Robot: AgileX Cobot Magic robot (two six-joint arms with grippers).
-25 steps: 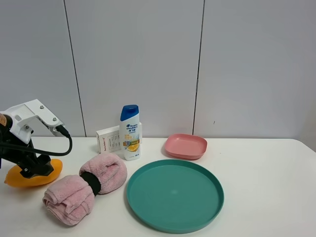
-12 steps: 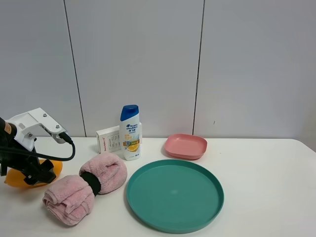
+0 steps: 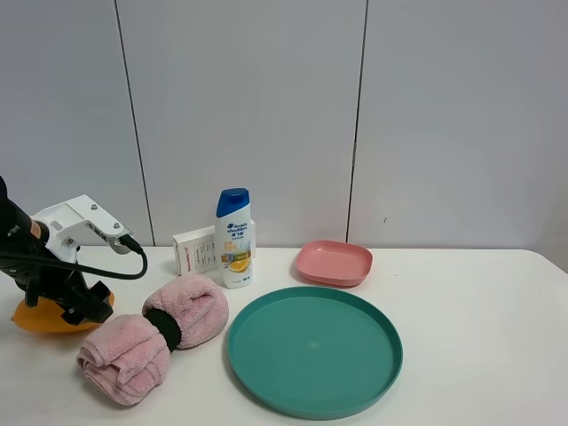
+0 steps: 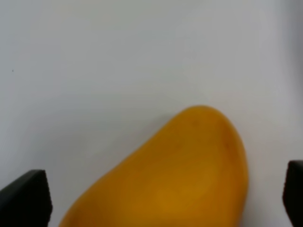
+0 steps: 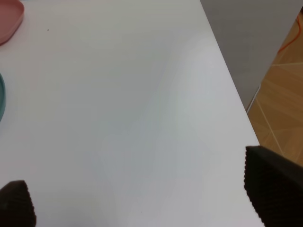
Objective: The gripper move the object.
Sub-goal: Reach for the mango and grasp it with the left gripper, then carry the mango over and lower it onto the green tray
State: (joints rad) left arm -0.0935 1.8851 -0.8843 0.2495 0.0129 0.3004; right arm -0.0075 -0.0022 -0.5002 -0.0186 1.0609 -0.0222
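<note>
Altogether, one mango (image 3: 34, 318), one rolled towel (image 3: 151, 342), one bottle (image 3: 234, 240), one small box (image 3: 194, 250), one pink dish (image 3: 334, 262) and one round teal tray (image 3: 314, 351) sit on a smooth white table (image 3: 479, 328) before a pale panelled wall (image 3: 266, 106). The glossy, oval mango lies at the table's left end, between the left gripper's (image 3: 78, 304) spread black jaws, beside the fluffy towel. The right gripper (image 5: 142, 198) hangs spread wide near the table's right edge.

White desk (image 3: 479, 337). Centre: teal round tray (image 3: 312, 351). From tray: pink dish (image 3: 334, 261), 12 o'clock; shampoo bottle (image 3: 235, 238) and small box (image 3: 195, 249), 11 o'clock; rolled pink towel (image 3: 146, 342), 9 o'clock; mango (image 3: 35, 318) beyond it.
</note>
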